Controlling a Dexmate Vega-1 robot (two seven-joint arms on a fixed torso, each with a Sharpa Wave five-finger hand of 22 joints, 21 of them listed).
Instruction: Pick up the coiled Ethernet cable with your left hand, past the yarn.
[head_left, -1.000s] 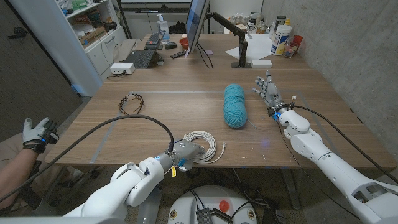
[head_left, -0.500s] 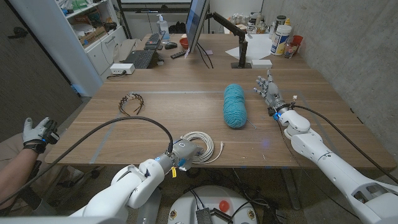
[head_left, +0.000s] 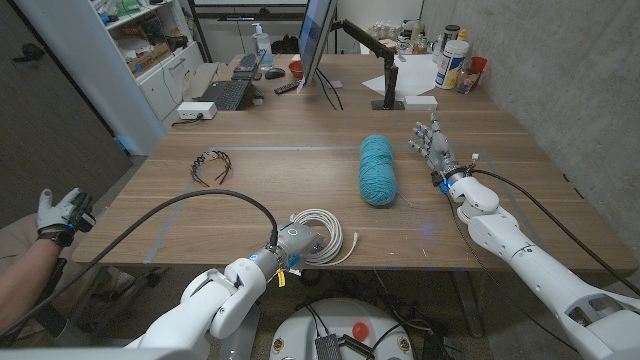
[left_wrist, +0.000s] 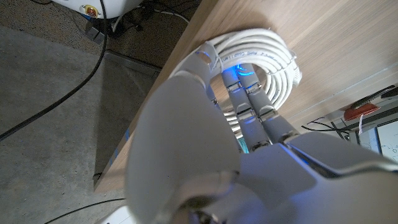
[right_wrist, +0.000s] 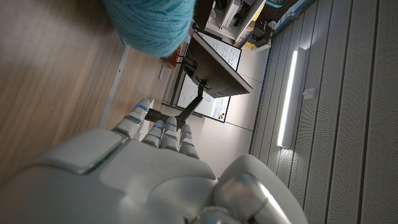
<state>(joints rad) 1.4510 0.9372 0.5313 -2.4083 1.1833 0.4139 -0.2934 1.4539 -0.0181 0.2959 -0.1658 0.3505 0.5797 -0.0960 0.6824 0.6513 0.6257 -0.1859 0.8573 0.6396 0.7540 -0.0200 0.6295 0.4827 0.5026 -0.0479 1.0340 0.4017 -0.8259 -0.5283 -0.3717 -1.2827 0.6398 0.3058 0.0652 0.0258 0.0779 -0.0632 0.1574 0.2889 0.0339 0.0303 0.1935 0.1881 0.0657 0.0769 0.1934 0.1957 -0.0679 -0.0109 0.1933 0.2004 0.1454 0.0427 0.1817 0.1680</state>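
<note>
Wooden table (head_left: 300, 165): left hand (head_left: 298, 245) fingers (left_wrist: 249, 106) gripping coiled Ethernet cable (head_left: 330, 232) at 6 o'clock; right hand (head_left: 432, 148) fingers spread, empty, 3 o'clock of yarn (head_left: 378, 168).

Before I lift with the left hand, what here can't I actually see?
- Left hand's fingers: head view, hidden under its wrist.
- Grip on the cable: left wrist view, fingers reach into the coil; closure unclear.
- Yarn: right wrist view, cut off by the edge.

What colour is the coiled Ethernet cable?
White; the coiled Ethernet cable shows best in the left wrist view.
</note>
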